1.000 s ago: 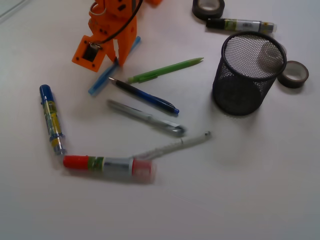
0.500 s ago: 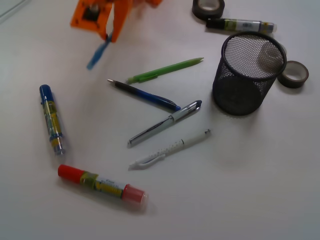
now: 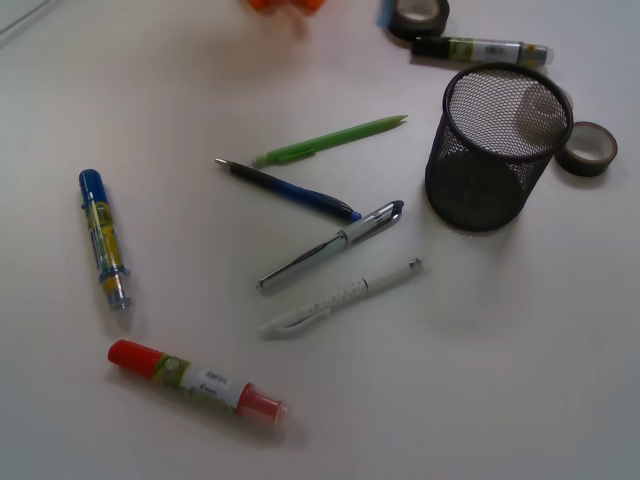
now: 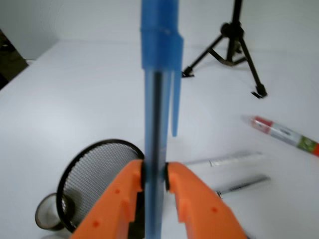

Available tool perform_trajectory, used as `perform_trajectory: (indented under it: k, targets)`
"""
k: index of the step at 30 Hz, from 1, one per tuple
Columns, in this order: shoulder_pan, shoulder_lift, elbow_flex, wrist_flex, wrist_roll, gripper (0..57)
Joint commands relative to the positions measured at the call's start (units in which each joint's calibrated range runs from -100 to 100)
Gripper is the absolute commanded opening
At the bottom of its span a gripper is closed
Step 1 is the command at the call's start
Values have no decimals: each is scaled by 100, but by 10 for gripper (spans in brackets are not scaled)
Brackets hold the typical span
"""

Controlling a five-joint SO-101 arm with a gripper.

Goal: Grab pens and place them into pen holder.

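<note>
Orange pincer (image 4: 154, 177) pinching slim light-blue pen (image 4: 158, 89) upright | black wire-mesh cylindrical pen holder (image 4: 94, 177) below-left | four slim pens on the white table (image 3: 480, 350)

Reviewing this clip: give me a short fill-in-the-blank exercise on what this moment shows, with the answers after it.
1. The gripper is shut on the light ____ pen.
2. The number of slim pens lying on the table is ____.
3. Nothing lies inside the black mesh ____, so no pen is placed yet.
4. The marker nearest the camera has a ____ cap.

Answers: blue; four; pen holder; red
</note>
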Motion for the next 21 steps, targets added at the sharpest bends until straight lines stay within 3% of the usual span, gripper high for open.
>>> perform_trajectory:
  k: [1, 16, 18, 21]
  targets:
    - [-469, 747, 22, -1891, -10, 4]
    - [-843, 3272, 85, -4822, -29, 5]
    - [-843, 3467, 85, -4962, -24, 31]
    - [-843, 3654, 85, -5076, -24, 128]
